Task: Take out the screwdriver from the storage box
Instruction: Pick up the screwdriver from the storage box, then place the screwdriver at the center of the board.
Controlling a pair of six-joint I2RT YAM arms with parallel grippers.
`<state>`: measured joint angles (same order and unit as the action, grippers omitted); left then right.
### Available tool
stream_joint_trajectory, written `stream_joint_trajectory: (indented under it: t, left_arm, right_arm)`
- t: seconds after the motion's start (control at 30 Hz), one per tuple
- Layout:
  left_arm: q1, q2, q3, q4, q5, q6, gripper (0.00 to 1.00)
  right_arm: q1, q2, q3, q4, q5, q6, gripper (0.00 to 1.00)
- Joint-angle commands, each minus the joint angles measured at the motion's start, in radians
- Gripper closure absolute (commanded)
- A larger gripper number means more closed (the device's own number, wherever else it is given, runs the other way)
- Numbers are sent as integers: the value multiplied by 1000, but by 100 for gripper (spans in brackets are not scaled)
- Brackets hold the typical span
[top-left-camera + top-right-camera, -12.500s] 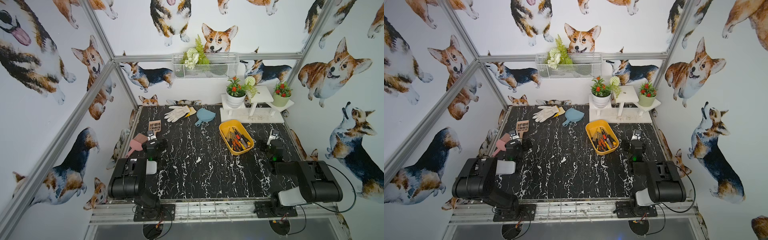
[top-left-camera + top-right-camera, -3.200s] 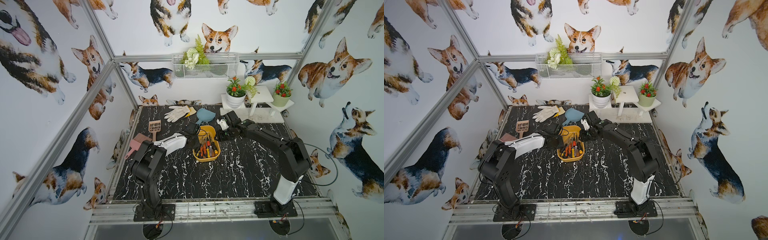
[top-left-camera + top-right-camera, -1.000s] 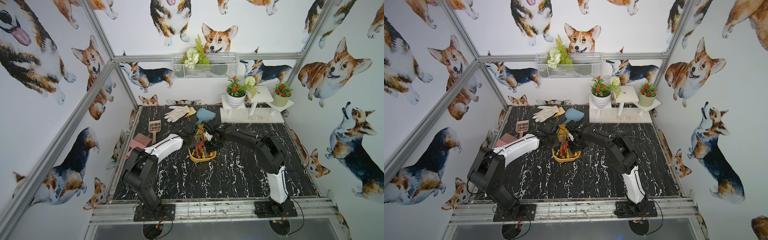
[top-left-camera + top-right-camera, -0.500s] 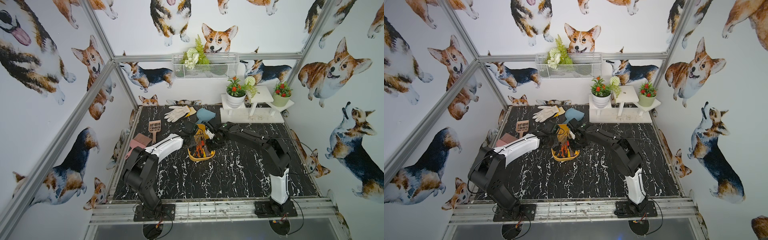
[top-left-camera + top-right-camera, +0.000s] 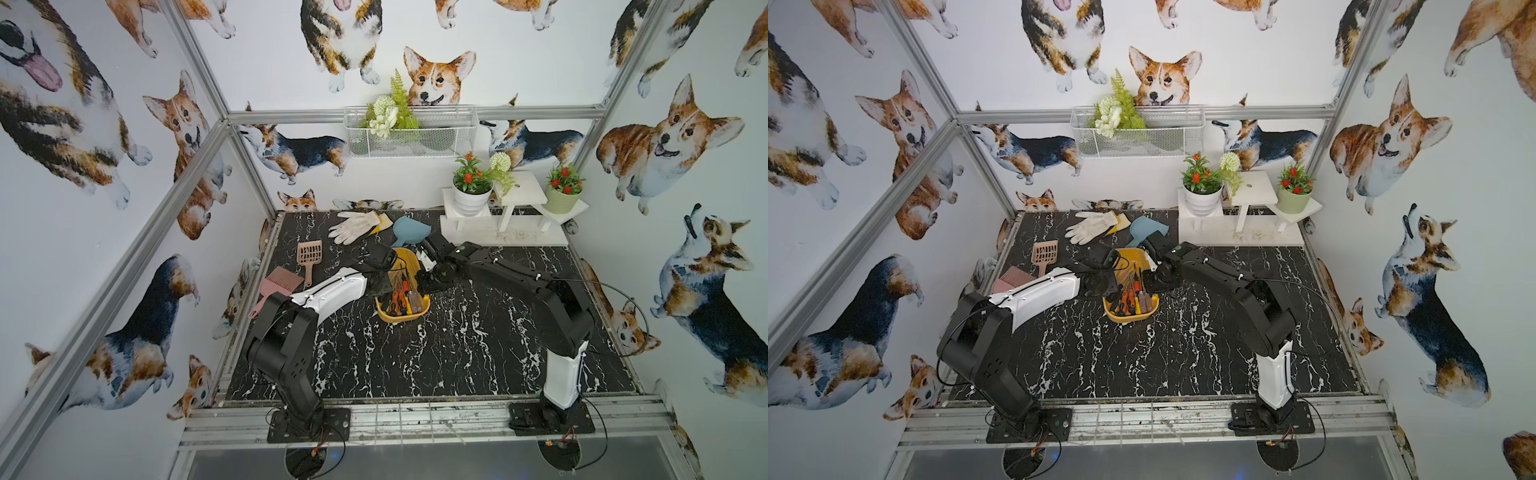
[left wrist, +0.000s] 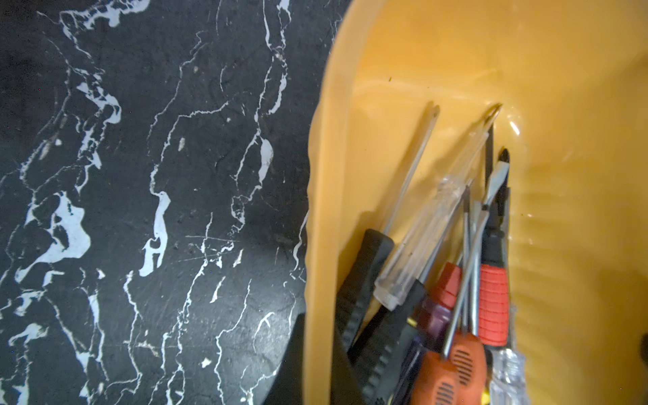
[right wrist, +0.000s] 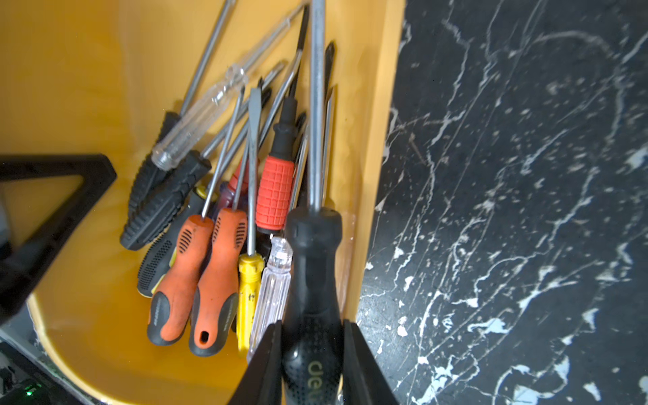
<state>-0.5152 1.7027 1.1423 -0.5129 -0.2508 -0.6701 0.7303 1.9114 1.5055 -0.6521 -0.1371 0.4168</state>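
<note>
Corgi-print walls (image 5: pixel 286 62), black marble tabletop (image 5: pixel 415 365)

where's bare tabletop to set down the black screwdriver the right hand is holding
Widest bare patch: the black table from the storage box to the near rail. A smaller strip lies before the white plant stand. Crowded: back left, with glove, blue scoop, slotted scoop and pink brush.
</note>
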Motion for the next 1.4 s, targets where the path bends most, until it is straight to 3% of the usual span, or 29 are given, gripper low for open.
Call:
stream_joint_trajectory:
  t: [0.0,0.3,0.7,0.93,1.1,1.37]
  left_arm:
    - [0,-5,5,48,-4,-21,100]
    - [-1,26,23,39,-14,-22,100]
    - [0,35,23,47,-9,-16,100]
    - [-2,32,23,41,-8,-6,100]
    - [0,26,27,38,-10,4,100]
    - [-1,16,26,36,-5,9,100]
  right_arm:
    - [-15,-40,-22,50,-22,8,100]
    - [-89,-224,-151,114,4,2,100]
    - [-244,-367,-257,46,61,-58,100]
    - [-337,-360,-300,-13,107,-98,100]
    - [-360,-319,-306,-72,196,-142,100]
    - [-385,-261,-319,-97,223,-153,100]
